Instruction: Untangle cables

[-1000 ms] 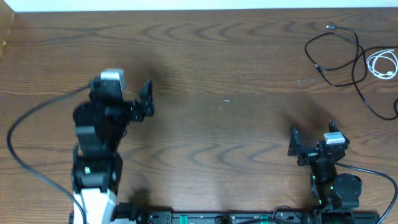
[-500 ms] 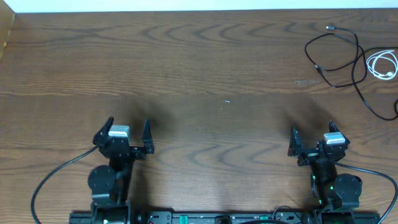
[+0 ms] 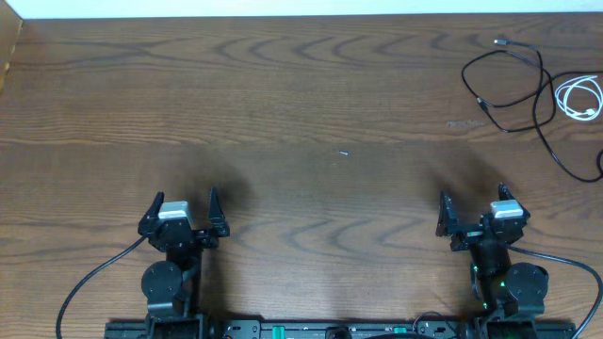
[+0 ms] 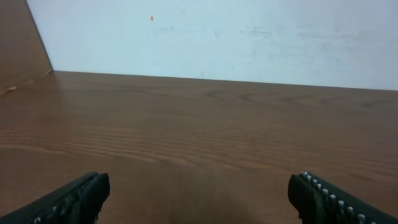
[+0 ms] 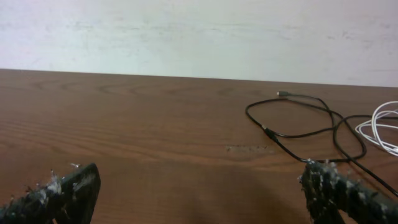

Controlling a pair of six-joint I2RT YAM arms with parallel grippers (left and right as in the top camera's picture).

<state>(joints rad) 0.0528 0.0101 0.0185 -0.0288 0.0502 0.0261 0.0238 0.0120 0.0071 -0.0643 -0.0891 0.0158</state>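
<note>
Hard to see: The black cables [image 3: 482, 102] crossed over each other, so I could not tell how many there were. One ran off the right edge of the overhead view. The plug ends were too small to make out.
Cut off: The white cable [image 3: 578, 98] was a small coil just right of the black ones. The right wrist view showed only part of it.
Cables' place: They lay on the tabletop [image 3: 301, 85], ahead and to the right of the right pincer [image 3: 473, 198], well apart from it. They were far from the left pincer [image 3: 182, 201].
Right pincer: Its fingers were wide apart and held nothing.
Left pincer: Its fingers were wide apart and held nothing.
Around: A faint scuff mark [image 3: 462, 123] lay between the right pincer and the black cables. A tiny speck [image 3: 345, 153] lay ahead, between both pincers.
</note>
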